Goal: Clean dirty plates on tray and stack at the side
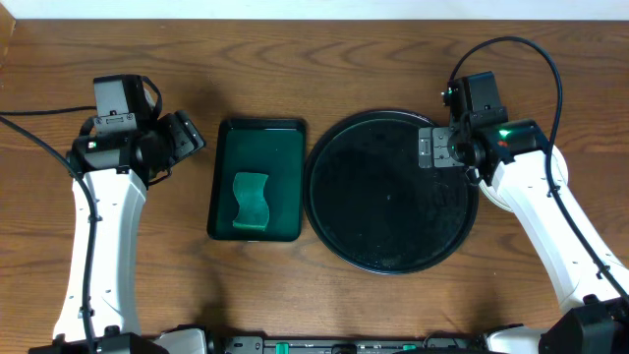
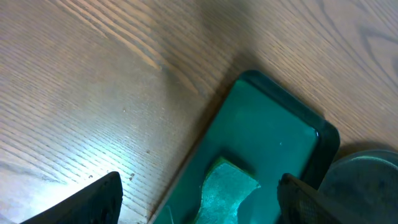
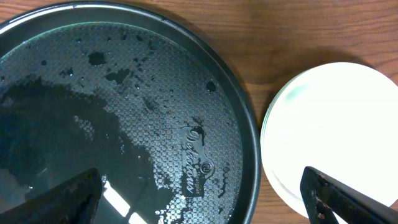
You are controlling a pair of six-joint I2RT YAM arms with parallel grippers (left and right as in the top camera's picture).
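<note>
The left gripper [image 1: 185, 138] hangs beside the green tray [image 1: 224, 138] and its sponge [image 1: 251, 202], fingers spread and empty. The black tray [image 1: 383, 211] lies bare. The right gripper [image 1: 429, 149], released over its rim, suggests the job is finished: the plates [image 3: 336, 130] sit just beside it, apparently stacked.

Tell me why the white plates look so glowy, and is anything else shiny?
Right wrist view: the plates are washed out by bright light, so their detail is lost, and the black tray mirrors a white streak low down. Left wrist view: glare whitens the table. Overhead view: even light, only soft shadows.
</note>
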